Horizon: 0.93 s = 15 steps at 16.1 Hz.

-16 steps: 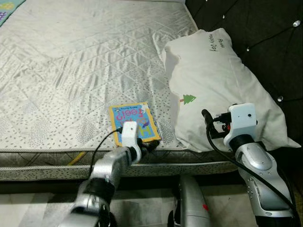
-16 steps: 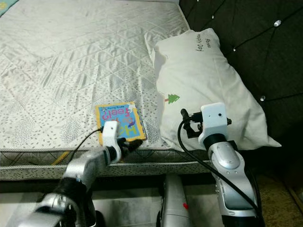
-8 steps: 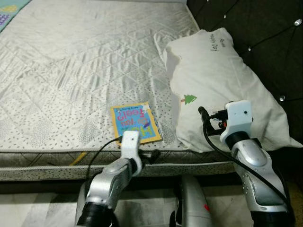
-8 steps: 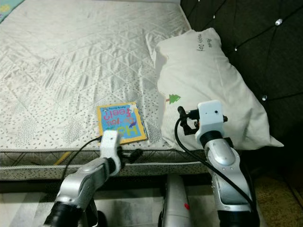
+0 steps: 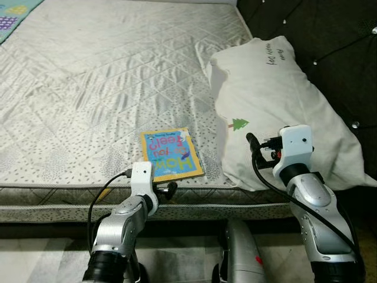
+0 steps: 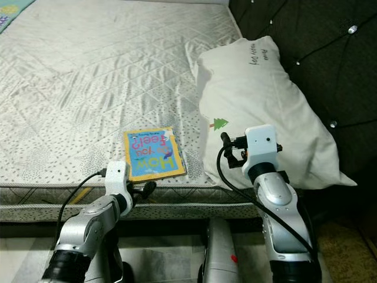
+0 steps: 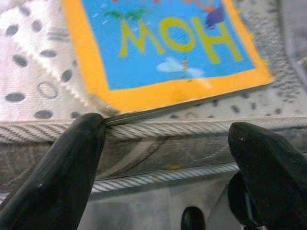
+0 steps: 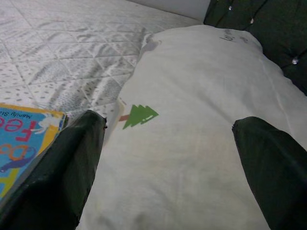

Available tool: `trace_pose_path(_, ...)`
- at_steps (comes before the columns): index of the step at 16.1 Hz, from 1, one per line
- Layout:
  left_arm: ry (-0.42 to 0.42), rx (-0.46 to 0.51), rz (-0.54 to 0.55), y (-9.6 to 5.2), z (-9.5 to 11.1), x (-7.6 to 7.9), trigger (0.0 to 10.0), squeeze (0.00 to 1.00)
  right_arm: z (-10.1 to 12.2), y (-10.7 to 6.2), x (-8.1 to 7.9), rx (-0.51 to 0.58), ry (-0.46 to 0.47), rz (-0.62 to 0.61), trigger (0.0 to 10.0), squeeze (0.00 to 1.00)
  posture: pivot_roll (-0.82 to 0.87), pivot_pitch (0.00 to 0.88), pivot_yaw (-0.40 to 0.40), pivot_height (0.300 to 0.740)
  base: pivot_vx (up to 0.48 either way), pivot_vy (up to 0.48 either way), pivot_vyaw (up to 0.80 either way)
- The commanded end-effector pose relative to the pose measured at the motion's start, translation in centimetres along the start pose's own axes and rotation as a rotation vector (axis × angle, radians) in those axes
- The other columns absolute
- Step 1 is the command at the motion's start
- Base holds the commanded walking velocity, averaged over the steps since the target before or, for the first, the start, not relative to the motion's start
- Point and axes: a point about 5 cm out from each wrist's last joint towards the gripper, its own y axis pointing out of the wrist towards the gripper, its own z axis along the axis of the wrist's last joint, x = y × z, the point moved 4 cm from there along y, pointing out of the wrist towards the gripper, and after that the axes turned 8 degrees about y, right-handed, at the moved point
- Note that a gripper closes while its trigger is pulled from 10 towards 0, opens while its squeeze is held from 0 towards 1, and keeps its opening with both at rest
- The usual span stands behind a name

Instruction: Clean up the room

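My left tool (image 7: pixel 165 143), fingers apart, sits at the mattress (image 5: pixel 88 88) edge below the picture book (image 5: pixel 171 154). My right tool (image 8: pixel 168 158), fingers apart, apparently hovers over the pillow (image 5: pixel 277 100).

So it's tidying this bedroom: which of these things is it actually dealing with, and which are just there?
In play:
- picture book, flat at the mattress edge
- left gripper, open, just below the book's near edge
- right gripper, open, facing the pillow

Just there:
- mattress
- dark tufted headboard
- patterned cloth at the far corner
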Motion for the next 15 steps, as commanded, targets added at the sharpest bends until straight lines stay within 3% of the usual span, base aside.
trace_pose_path(1,0.005,0.009,0.008,0.3,0.4,0.0,10.0,0.0,0.1,0.0,0.2,0.006,-0.01,-0.01,10.0,0.0,-0.19,0.107,-0.038,0.549,0.0,0.0,0.0)
trace_pose_path(6,0.003,-0.003,0.018,1.2,0.1,-0.7,10.0,0.0,0.2,0.0,0.4,0.011,-0.012,-0.016,10.0,0.0,-0.2,0.105,-0.034,0.549,0.0,0.0,0.0)
trace_pose_path(15,-0.01,0.01,0.145,1.0,0.8,-6.0,10.0,0.0,0.0,0.0,0.6,0.007,-0.018,-0.022,10.0,0.0,-0.2,0.104,-0.034,0.549,0.0,0.0,0.0)
